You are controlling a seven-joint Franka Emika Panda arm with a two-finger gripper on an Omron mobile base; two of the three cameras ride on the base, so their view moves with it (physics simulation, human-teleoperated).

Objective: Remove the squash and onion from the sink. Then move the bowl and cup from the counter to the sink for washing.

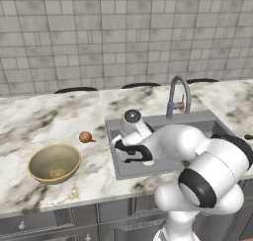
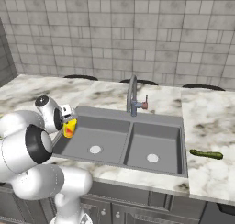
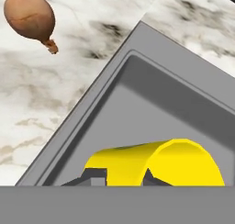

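- The gripper (image 3: 123,176) is closed on the yellow cup (image 3: 156,163), holding it tipped on its side over the left basin of the grey double-basin sink (image 2: 158,121), close to the sink's left rim.
- The onion (image 1: 86,137) lies on the marble counter (image 1: 39,121) to the left of the sink, apart from its edge.
- The olive-gold bowl (image 1: 54,162) sits on the counter near the front edge, just in front of the onion and to its left.
- The slim green squash (image 2: 206,154) rests on the counter to the right of the sink.
- A gooseneck faucet (image 2: 133,97) stands behind the basins.

onion (image 1: 86,137) on counter (image 1: 34,119) — left of sink (image 1: 163,120)
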